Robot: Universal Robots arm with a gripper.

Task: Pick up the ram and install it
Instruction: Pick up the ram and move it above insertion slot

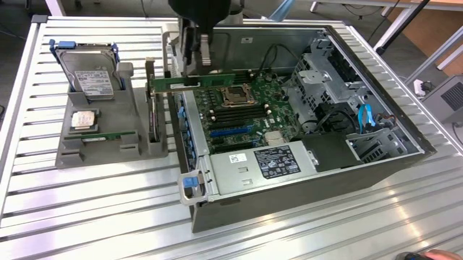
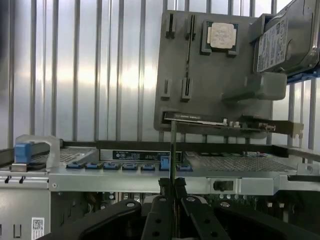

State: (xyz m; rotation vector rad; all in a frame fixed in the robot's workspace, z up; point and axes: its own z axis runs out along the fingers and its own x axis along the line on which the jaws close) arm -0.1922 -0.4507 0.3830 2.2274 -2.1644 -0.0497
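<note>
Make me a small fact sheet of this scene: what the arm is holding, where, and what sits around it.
gripper: gripper shut on the ram
ram position: held level in the air over the open computer case, at its edge on the exterior view's left; not in a slot
beside the case: gray holder
on the holder: hard drive, processor chip, dark expansion card
surface: slatted metal table

Glossy metal table (image 1: 94,216) (ribbed); matt plastic holder (image 1: 78,157); circuit-board ram (image 1: 227,80).
</note>
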